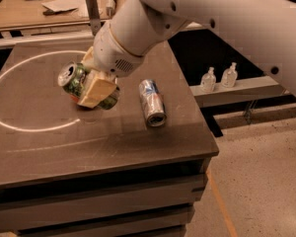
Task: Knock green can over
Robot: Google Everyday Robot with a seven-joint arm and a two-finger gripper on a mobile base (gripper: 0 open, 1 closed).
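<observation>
The green can (75,80) is tilted far over to the left above the dark table (98,137), its silver top facing up-left and its base well off the tabletop. My gripper (92,89) has its cream-coloured fingers (95,92) clamped around the can's body. The white arm comes in from the upper right and hides the can's far side.
A slimmer silver-and-blue can (152,102) lies on its side just right of the gripper. A white ring of light (19,125) marks the table's left half. Two small bottles (219,77) stand on a lower shelf at right. A cluttered bench (44,6) sits behind.
</observation>
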